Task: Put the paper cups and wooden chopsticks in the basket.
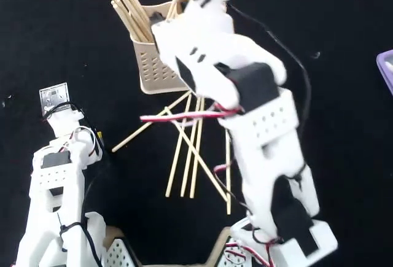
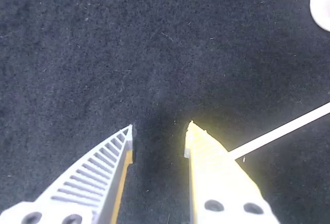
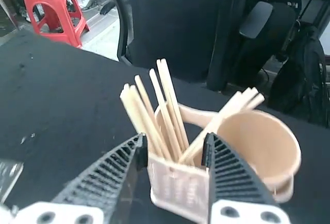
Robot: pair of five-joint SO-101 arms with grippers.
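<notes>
A beige perforated basket [image 1: 153, 67] stands at the back of the black table with several wooden chopsticks [image 1: 130, 10] upright in it. Several more chopsticks [image 1: 191, 150] lie fanned on the table in front of it. My right gripper [image 3: 174, 139] hangs open just above the basket [image 3: 178, 190], its black fingers [image 3: 124, 167] on either side of the standing chopsticks [image 3: 167, 105]. A tan paper cup [image 3: 263, 152] sits right against the basket; whether it is inside I cannot tell. My left gripper [image 2: 159, 128] is open low over bare table, a chopstick [image 2: 289, 128] beside it.
The right arm [image 1: 245, 89] covers the basket's right side and part of the loose chopsticks. The left arm [image 1: 58, 169] stands at the front left. A purple object [image 1: 385, 64] pokes in at the right edge. A chair and a red stool [image 3: 51, 7] stand beyond the table.
</notes>
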